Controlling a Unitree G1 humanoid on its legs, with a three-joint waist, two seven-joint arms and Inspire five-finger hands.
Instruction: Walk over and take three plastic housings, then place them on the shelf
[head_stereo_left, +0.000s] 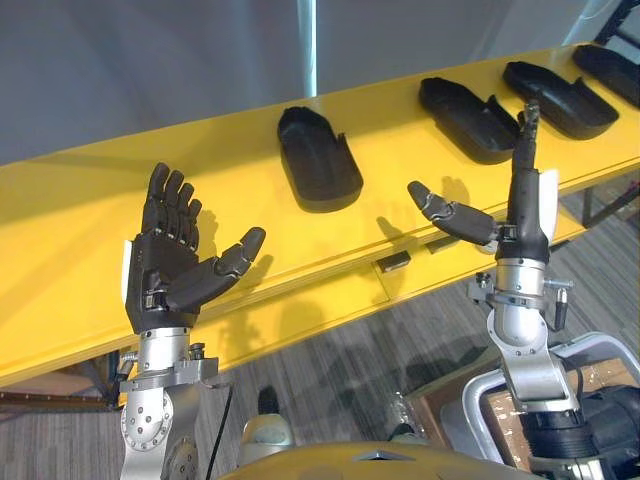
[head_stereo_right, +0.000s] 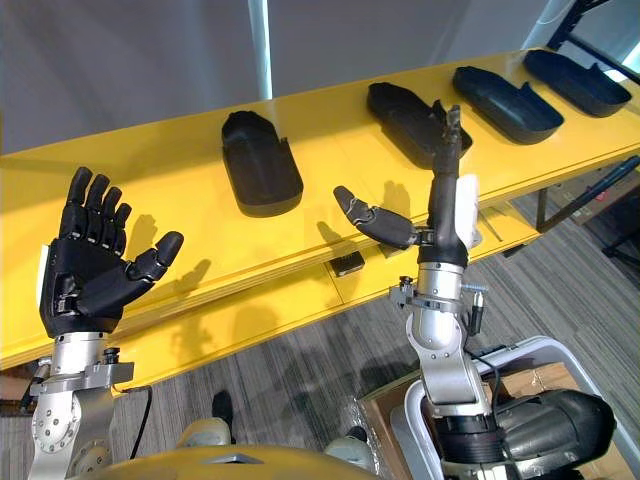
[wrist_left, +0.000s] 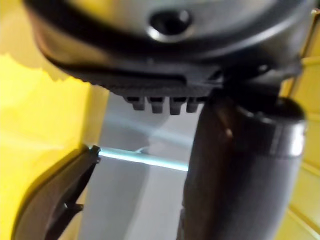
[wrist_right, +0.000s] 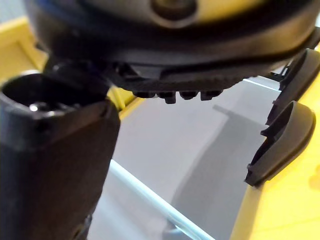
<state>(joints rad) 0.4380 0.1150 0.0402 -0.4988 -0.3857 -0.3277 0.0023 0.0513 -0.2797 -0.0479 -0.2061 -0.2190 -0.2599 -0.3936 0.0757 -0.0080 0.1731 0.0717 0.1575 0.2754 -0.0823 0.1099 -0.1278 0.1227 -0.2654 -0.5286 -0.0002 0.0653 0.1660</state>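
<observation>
1. A long yellow counter (head_stereo_left: 110, 200) runs across the head views, from the lower left up to the upper right.
2. Four black plastic housings lie on it in a row, each one apart from the next, all with the hollow side up.
3. The first housing (head_stereo_left: 318, 160) lies near the middle of the counter. The second housing (head_stereo_left: 466, 118), the third housing (head_stereo_left: 560, 98) and the fourth housing (head_stereo_left: 610, 68) follow toward the right end.
4. The left hand (head_stereo_left: 165, 275) is raised in front of the near edge of the counter, with the palm turned toward the camera. Its fingers (head_stereo_left: 170, 200) are straight and a little spread, and the thumb stands out to the side. It holds nothing.
5. The right hand (head_stereo_left: 527, 215) is raised too, in front of the counter edge and to the right of the first housing. Its fingers (head_stereo_left: 528, 125) point straight up and lie close together, while the thumb reaches out toward the left. It also holds nothing.
6. In the head views the tips of the right fingers show in front of the second housing, but they are in the air and no housing is gripped.
7. The right wrist view shows the ends of two housings past the hand, and the left wrist view shows the edge of one.
8. Below the counter is a grey floor (head_stereo_left: 330, 360), and a cardboard box (head_stereo_right: 385, 420) stands on it beside the right arm.
</observation>
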